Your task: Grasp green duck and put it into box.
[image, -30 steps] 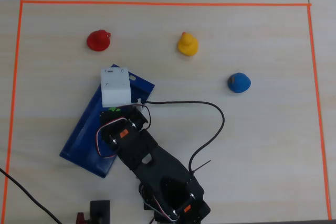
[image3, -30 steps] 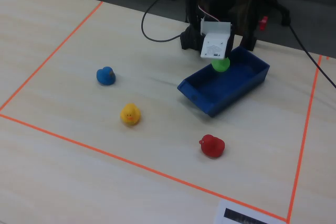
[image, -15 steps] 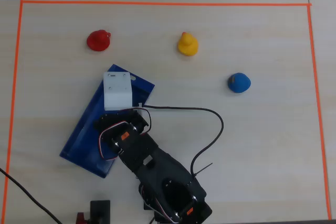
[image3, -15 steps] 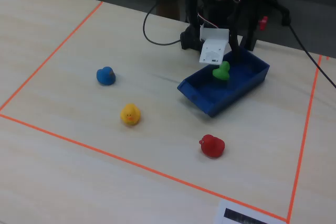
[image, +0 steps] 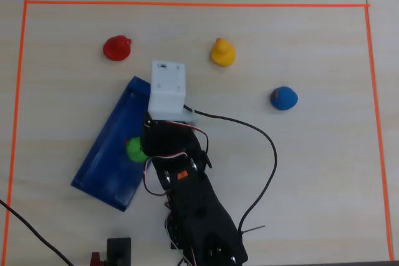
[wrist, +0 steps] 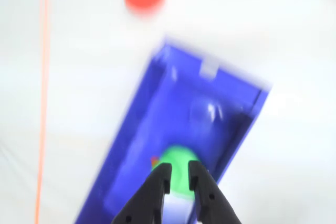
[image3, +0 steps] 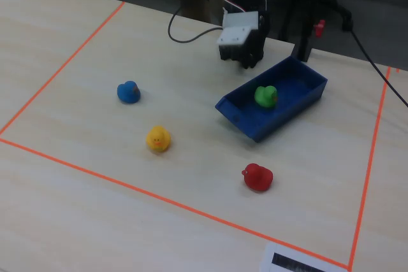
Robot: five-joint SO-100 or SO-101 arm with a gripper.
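The small lime-green rubber duck (image3: 266, 96) lies inside the long shallow blue plastic box (image3: 303, 97), on its floor about midway along its length, clear of the walls in the fixed view. The black two-finger claw (wrist: 179, 174) hangs above the box; in the wrist view its fingertips stand a narrow gap apart with the duck showing between and beyond them, and the fixed view shows the duck sitting free, so the claw appears to hold nothing. Judged from this, the placing is done and the step in hand is to withdraw. That is best done by lifting straight up from the box, keeping the fingers away from the box's near wall, so neither box nor duck is nudged. The red rubber duck (image3: 257, 177), yellow rubber duck (image3: 158, 139) and blue rubber duck (image3: 129, 92) sit on the pale wooden surface (image3: 95, 208) outside the box.
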